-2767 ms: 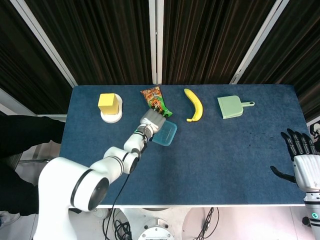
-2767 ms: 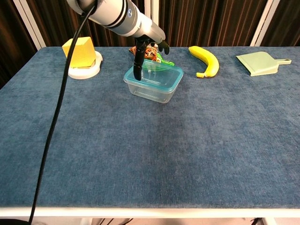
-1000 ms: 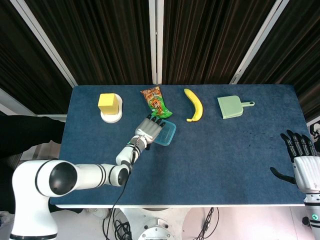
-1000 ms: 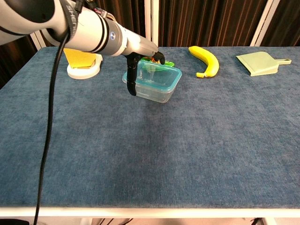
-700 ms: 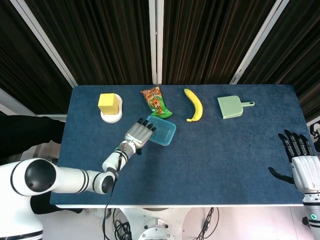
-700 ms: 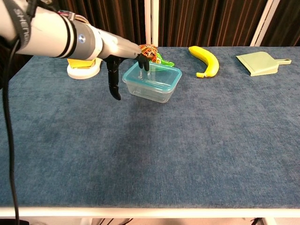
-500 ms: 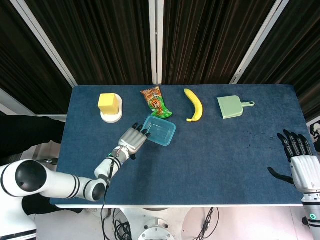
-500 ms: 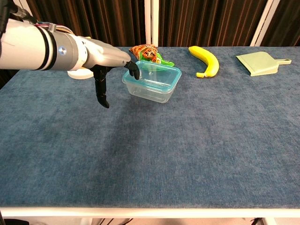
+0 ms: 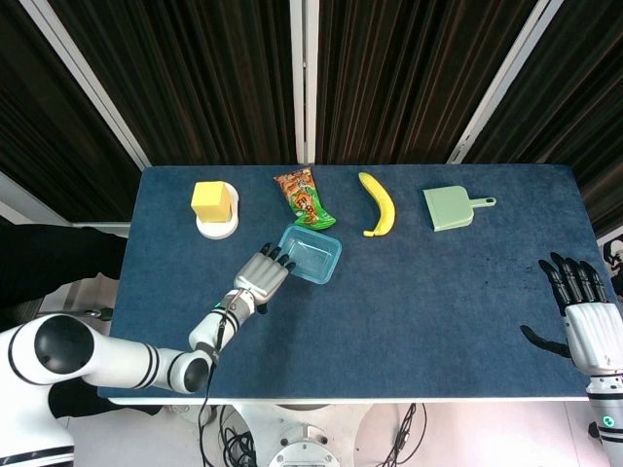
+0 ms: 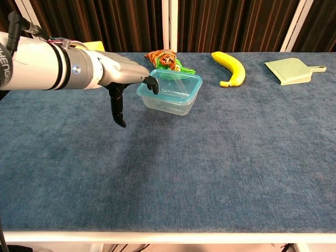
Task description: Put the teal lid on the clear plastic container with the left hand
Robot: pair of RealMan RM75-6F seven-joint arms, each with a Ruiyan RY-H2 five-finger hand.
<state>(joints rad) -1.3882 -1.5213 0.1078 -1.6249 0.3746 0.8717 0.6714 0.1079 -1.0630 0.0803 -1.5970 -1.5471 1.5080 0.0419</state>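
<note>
Dark curtains back a blue cloth-covered table (image 9: 438, 292). At its centre, the clear plastic container (image 10: 170, 93) is seen with the teal lid (image 9: 311, 255) already seated on it. The left hand (image 9: 261, 276) is held just beside it at 7 o'clock, fingers spread, holding nothing. The right hand (image 9: 581, 321) is idle at 4 o'clock, likewise spread and empty. Seating is judged complete; any withdrawal should be made away from the container's rim so that nothing is dragged.

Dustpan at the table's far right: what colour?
Pale green dustpan, clearest in the head view.
</note>
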